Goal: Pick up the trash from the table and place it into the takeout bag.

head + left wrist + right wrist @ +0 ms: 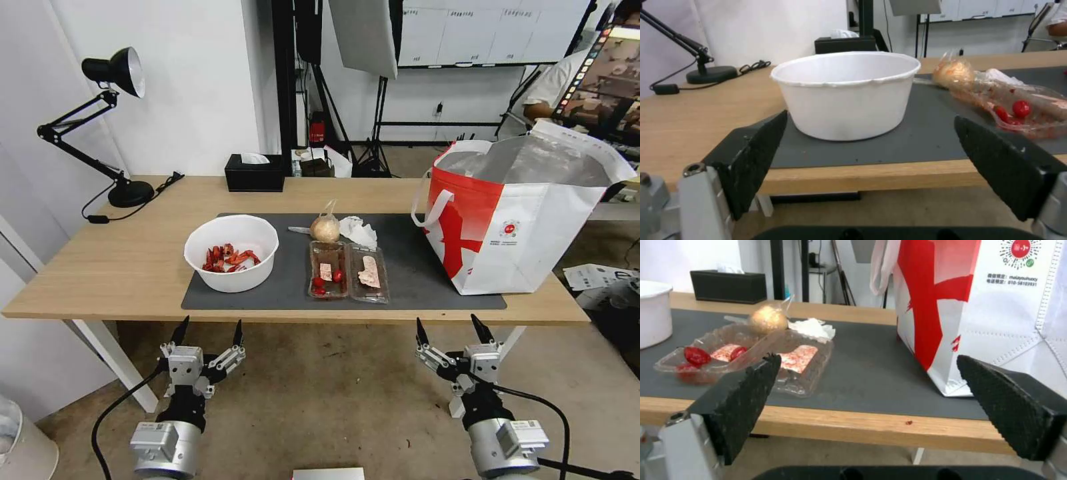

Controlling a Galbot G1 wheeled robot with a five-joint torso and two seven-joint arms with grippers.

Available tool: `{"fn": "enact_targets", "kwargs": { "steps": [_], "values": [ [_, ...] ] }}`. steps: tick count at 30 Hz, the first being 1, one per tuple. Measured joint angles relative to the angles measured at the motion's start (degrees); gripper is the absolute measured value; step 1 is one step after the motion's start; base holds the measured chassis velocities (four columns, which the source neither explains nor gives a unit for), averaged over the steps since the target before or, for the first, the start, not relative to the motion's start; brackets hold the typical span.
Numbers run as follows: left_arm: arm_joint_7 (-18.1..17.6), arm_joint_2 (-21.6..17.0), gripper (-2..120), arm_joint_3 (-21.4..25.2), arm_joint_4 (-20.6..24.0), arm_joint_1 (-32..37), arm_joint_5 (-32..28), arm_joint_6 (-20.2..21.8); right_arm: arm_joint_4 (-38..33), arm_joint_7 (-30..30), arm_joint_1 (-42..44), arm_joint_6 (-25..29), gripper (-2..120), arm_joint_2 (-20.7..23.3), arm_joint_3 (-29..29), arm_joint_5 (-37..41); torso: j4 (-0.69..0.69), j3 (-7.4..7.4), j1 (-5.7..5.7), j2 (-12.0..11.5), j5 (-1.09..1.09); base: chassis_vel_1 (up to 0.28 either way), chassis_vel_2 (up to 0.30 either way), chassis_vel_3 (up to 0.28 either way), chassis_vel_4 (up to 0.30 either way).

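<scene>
Left gripper [208, 328] held above table height off the near table edge, in front of the white bowl [231, 252], jaws spread wide, holding and touching nothing. Right gripper [453, 325] likewise held off the near edge, between tray and bag, jaws spread wide and empty. Lay on the dark grey mat [287, 273] of the light-wood table [120, 260]: bowl of red shell scraps at the left; clear hinged tray [347, 271] with food bits just right of it, opened flat. Sat at the mat's far side, behind the tray: knotted clear bag [325, 227] with tan contents, touching a crumpled white napkin [359, 231]. Stood upright at the right end: takeout bag [520, 220], mouth open, foil lining showing. Sat at the far edge: black tissue box [254, 173]; far left, a black desk lamp [107, 127].
</scene>
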State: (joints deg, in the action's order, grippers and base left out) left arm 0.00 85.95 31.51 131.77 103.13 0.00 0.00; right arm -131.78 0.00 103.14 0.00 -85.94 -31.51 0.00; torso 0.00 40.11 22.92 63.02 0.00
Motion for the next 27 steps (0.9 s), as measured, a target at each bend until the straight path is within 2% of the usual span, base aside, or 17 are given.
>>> {"fn": "enact_targets", "kwargs": {
  "steps": [16, 21, 22, 23, 24, 27],
  "values": [
    [0.0, 0.0, 100, 0.0, 0.0, 0.0, 0.0, 0.1, 0.0, 0.0, 0.0, 0.0, 100, 0.0, 0.0, 0.0, 0.00, 0.00, 0.00, 0.0, 0.00, 0.000, 0.000, 0.000, 0.000],
    [-1.2, -0.2, 100, -0.8, 0.2, 0.1, -0.2, 1.6, 0.0, -0.2, -0.1, -1.0, 100, 0.9, -0.5, 0.9, -0.01, 0.00, 0.00, 0.0, 0.03, 0.000, 0.000, 0.000, 0.000],
    [-2.0, -0.4, 100, -1.4, 0.3, 0.1, -0.4, 2.4, 0.0, -0.5, -0.3, -2.2, 100, 1.8, -1.2, 1.8, -0.01, 0.00, 0.00, 0.0, 0.02, 0.000, 0.000, 0.000, 0.000],
    [-4.3, -0.8, 100, -3.4, 0.7, 0.4, -1.0, 5.3, -0.2, -1.2, -0.7, -5.0, 100, 4.2, -2.8, 4.2, -0.01, 0.00, 0.00, 0.0, 0.00, 0.000, 0.000, 0.000, 0.000],
    [-4.3, -0.8, 100, -3.4, 0.7, 0.4, -1.0, 5.3, -0.2, -1.2, -0.7, -5.0, 100, 4.2, -2.8, 4.2, -0.01, 0.00, 0.00, 0.0, 0.00, 0.000, 0.000, 0.000, 0.000],
    [-10.3, -2.1, 100, -8.1, 1.7, 0.9, -2.3, 12.6, -0.6, -3.0, -1.9, -12.6, 100, 10.5, -7.2, 10.4, 0.00, 0.00, 0.00, 0.0, 0.02, 0.000, 0.000, 0.000, 0.000]
  ]
}}
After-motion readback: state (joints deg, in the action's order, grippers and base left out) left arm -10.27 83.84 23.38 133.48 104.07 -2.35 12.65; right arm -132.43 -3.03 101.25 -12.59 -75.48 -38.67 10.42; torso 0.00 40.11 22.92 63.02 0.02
